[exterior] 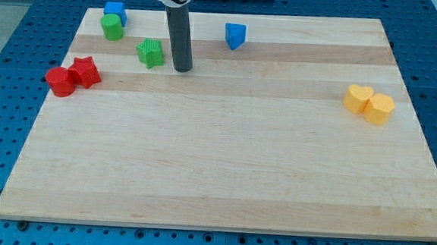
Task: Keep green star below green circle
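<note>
On the left edge of the worktop (223, 168), a red circle (59, 81) and a red star (85, 72) sit touching, the star just right of and slightly farther than the circle.

Farther back, near the far-left corner, the green circle (112, 27) stands with a blue cube (115, 12) touching it from behind. The green star (151, 53) lies nearer than the green circle and to its right, close by but apart from it. So the star sits lower in the view than the circle.

My tip (181, 68) rests on the wood just right of the green star, at about the same depth, with a narrow strip of bare board between them; it does not touch the star. The dark rod rises straight up from there to its mount at the far edge of the view. This arm carries no fingers, only the rod, so nothing is grasped.

Right of the rod and a little farther back, a blue block (235, 36) with a wedge or triangle look stands alone, well apart from the other pieces.

Far to the right, near the right edge, a yellow heart (358, 98) and a yellow block (380, 109) sit touching; the second looks roundish, but its exact shape is hard to tell. The second is slightly nearer than the heart.
</note>
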Robot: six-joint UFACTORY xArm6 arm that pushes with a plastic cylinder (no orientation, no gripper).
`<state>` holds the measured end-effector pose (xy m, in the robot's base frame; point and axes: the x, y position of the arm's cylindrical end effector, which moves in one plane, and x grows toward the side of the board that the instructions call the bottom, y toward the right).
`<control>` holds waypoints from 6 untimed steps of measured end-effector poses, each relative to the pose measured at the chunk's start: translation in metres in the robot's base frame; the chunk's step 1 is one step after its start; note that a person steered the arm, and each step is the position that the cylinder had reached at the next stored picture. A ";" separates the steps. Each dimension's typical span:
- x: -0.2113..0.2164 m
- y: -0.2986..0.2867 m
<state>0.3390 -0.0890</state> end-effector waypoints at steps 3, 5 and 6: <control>-0.018 -0.058; 0.007 -0.067; 0.003 -0.081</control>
